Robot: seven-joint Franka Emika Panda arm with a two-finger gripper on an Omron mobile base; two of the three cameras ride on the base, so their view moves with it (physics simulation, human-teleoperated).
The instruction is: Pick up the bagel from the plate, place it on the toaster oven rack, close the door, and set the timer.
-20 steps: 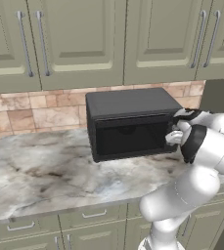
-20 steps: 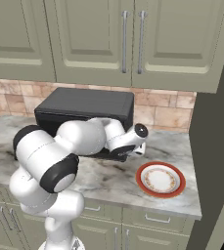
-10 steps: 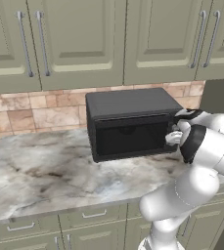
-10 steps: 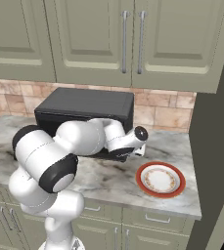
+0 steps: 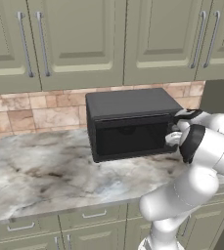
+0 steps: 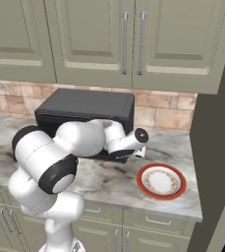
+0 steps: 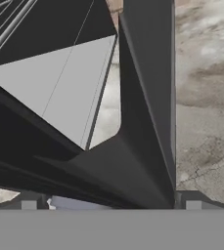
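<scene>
- Right up against the toaster oven (image 5: 133, 103), the end effector (image 7: 110, 202) is spread wide, one dark tip at each side of the hand view's lower edge and nothing clamped between them.
- Between those tips runs the dark frame of the door (image 7: 147, 107). I cannot tell whether either tip touches it.
- Past the door's edge, the hand view shows a pale grey inner wall. The thin wires of the toaster oven rack (image 7: 1, 17) cross its top left corner.
- From the left base view the door looks drawn up nearly flush with the oven's front, and the hand sits at the oven's right front corner.
- The arm (image 5: 201, 146) rises from below the worktop (image 5: 45, 171), bends at a dark elbow and reaches in sideways, with the wrist low and just above the marble.
- To the oven's right, the plate (image 6: 139, 182) lies flat near the worktop's front edge, apart from the wrist.
- Open marble stretches left of the oven and in front of it.
- Wall cabinets (image 5: 74, 39) hang above the oven with tile between, and a tall dark panel (image 6: 217, 147) bounds the worktop's right end.
</scene>
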